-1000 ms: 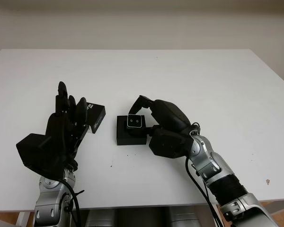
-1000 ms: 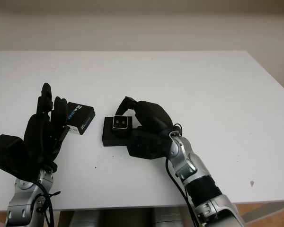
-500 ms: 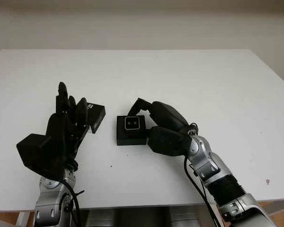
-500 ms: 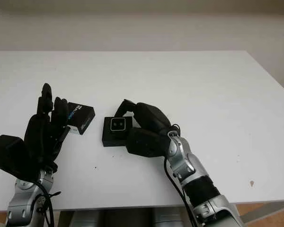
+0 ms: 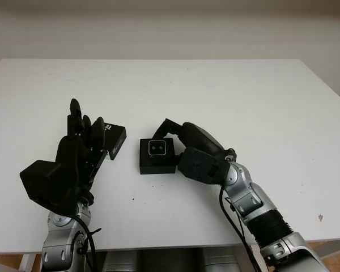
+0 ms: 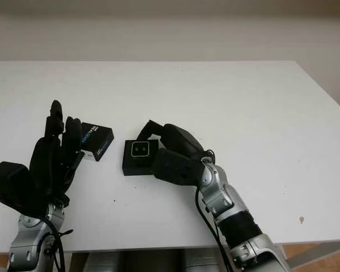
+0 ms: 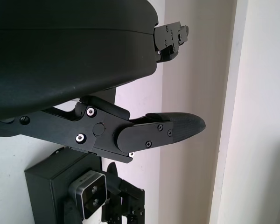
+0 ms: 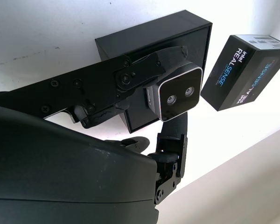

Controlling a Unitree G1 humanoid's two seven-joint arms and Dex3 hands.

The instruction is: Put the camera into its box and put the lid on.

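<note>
Soft, even overhead light; the white desk (image 5: pixel 226 96) is bright, shadows faint, with the nearest wrist-view shell blurred.

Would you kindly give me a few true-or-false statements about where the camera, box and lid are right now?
1. The right robot hand holds the camera over the open box. True.
2. The lid sits on the box. False: it lies on the table, beside the box.
3. The left robot hand grips the lid. False: it is open, raised near the lid.
4. The camera's lenses face up. True.
</note>
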